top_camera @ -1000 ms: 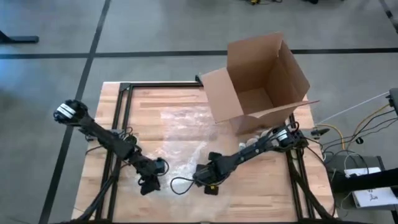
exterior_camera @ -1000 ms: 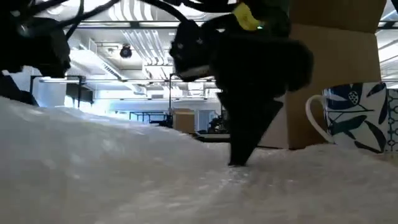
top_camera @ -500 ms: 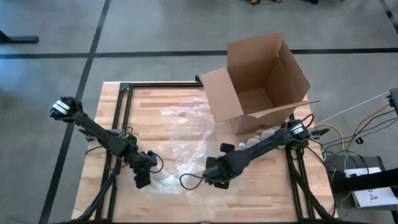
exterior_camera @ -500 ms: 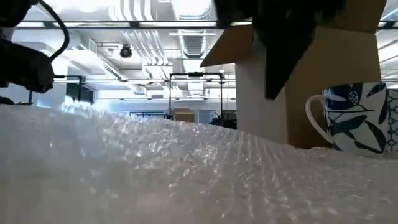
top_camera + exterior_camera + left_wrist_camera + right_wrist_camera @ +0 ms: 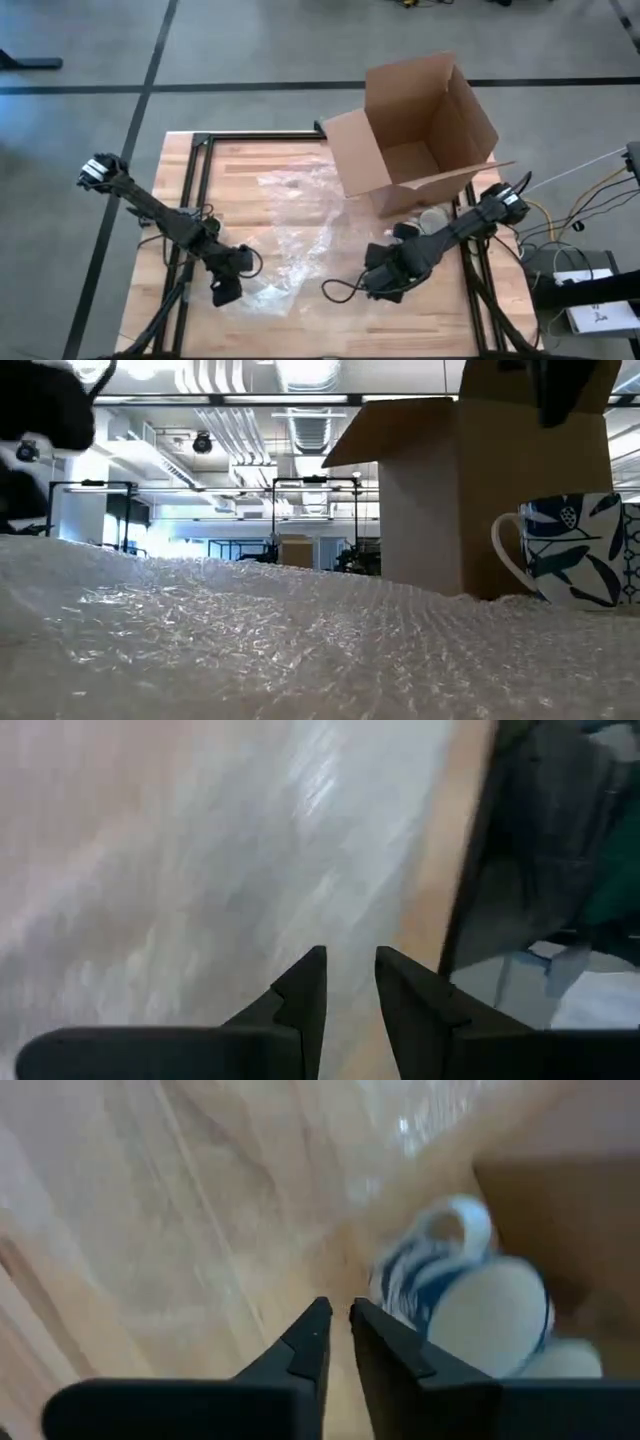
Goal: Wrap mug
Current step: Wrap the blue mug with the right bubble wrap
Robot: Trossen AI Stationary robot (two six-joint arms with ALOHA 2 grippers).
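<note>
Bubble wrap (image 5: 290, 235) lay spread flat mid-table (image 5: 250, 160), prob. as the bed for wrapping. Mug (image 5: 432, 217) stood upright beside the cardboard box (image 5: 420, 125), off the wrap. Right gripper (image 5: 383, 287), fingers nearly together & empty, pointed toward the mug. Left gripper (image 5: 224, 292), narrow gap, nothing held, sat at the wrap's edge.

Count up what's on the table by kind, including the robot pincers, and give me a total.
Mugs: at least 2, the blue-and-white mug and another beside it
Bubble wrap sheets: 1, the bubble wrap
Cardboard boxes: 1, the open box
Pincers: 2, left pincer and right pincer, both holding nothing
Total: at least 6
</note>
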